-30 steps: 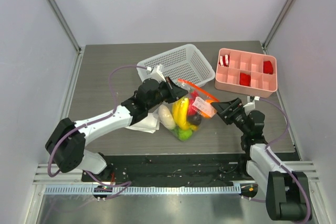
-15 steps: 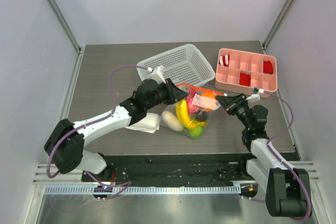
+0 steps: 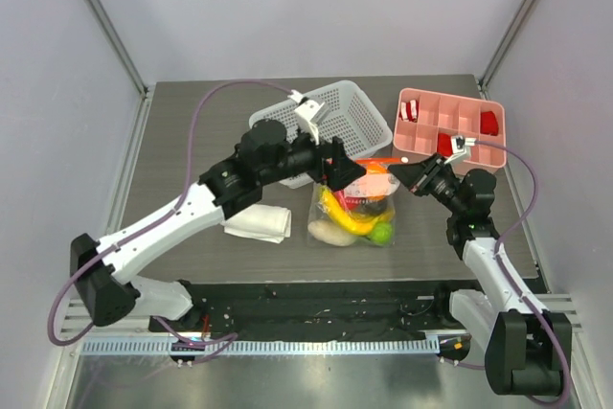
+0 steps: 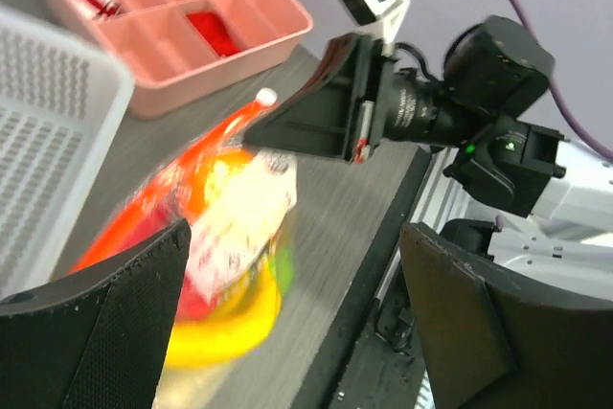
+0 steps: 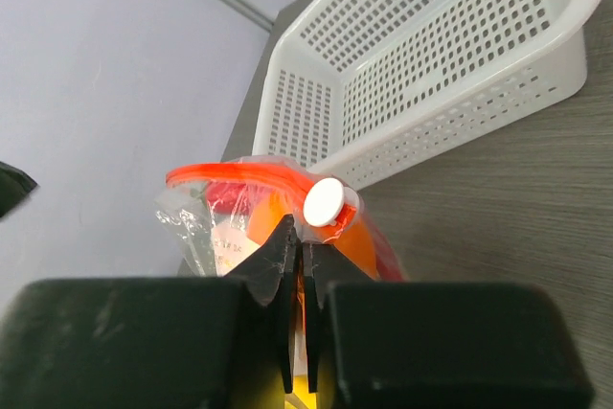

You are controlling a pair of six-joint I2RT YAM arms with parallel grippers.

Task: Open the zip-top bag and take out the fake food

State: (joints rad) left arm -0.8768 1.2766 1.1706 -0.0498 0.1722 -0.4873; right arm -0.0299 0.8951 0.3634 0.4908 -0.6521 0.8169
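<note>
My right end effector is clenched on the orange-red zip strip of the zip-top bag. From my right wrist I see the jaws of that end effector pressed together on the plastic just below the white slider tab. My left end effector is released. Its two dark fingers stand wide apart, with the blurred bag below and between them and nothing gripped.

The bag sits near the middle of the desk, its top edge raised toward the right. It lies near of the white basket and left of the pink divided tray. I cannot tell whether its bottom rests on the desk. The fake food is inside the bag: yellow bananas, a white radish at the near left, a green apple at the near right, and orange and red pieces higher up. A folded white cloth lies on the desk just left of the bag.
</note>
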